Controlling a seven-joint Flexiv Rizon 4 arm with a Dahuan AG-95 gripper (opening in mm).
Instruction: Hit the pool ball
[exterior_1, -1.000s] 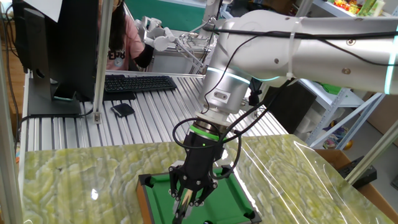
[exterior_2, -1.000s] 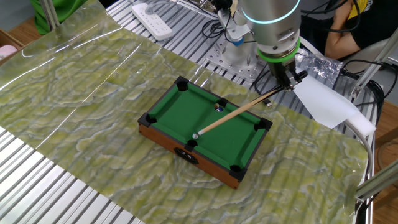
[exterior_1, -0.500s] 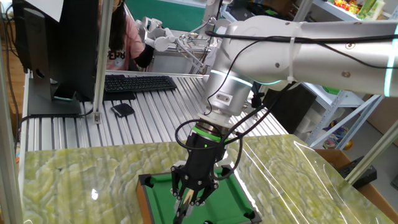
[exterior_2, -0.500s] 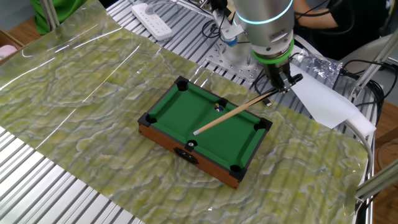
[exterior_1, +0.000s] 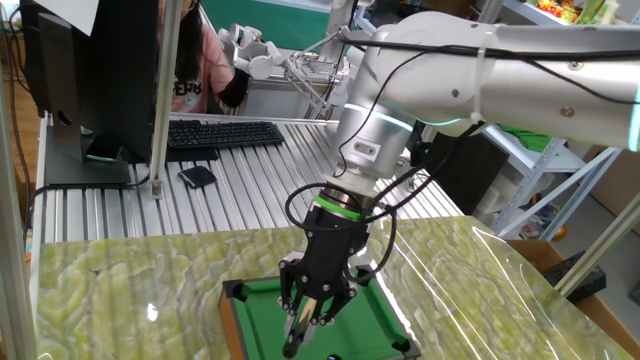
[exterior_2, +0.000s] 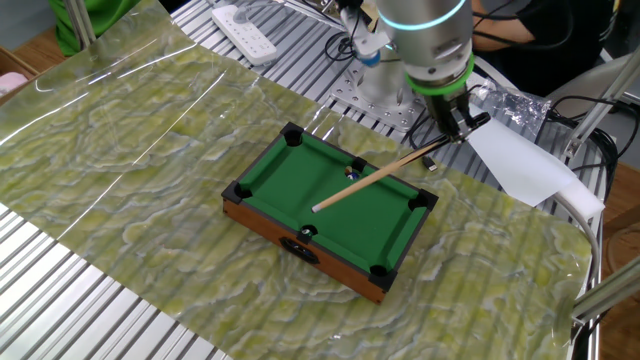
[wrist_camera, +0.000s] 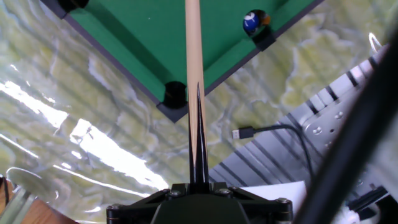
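Note:
The mini green pool table (exterior_2: 300, 170) sits on the marbled mat. It also shows in the one fixed view (exterior_1: 262, 312) and the hand view (wrist_camera: 137, 31). The pool ball (exterior_2: 351, 172), tiny and dark blue with a whitish spot, lies near a side pocket; in the hand view (wrist_camera: 252, 22) it is right of the cue. My gripper (exterior_2: 452, 128) is shut on the butt of the long wooden cue stick (exterior_2: 375, 177). The cue slopes down over the felt and passes just beside the ball, with its tip mid-table. It shows in the hand view (wrist_camera: 193, 50) running from the gripper (wrist_camera: 198, 93), and the gripper shows over the table (exterior_1: 315, 318).
A white paper sheet (exterior_2: 520, 165) and a power strip (exterior_2: 245, 20) lie behind the table. A keyboard (exterior_1: 220, 133), a monitor and a seated person (exterior_1: 195, 60) are at the far side. A USB cable (wrist_camera: 267, 130) lies by the mat edge.
The gripper shifted slightly and the white ball at the cue tip went into the near side pocket. The dark blue ball has not moved.

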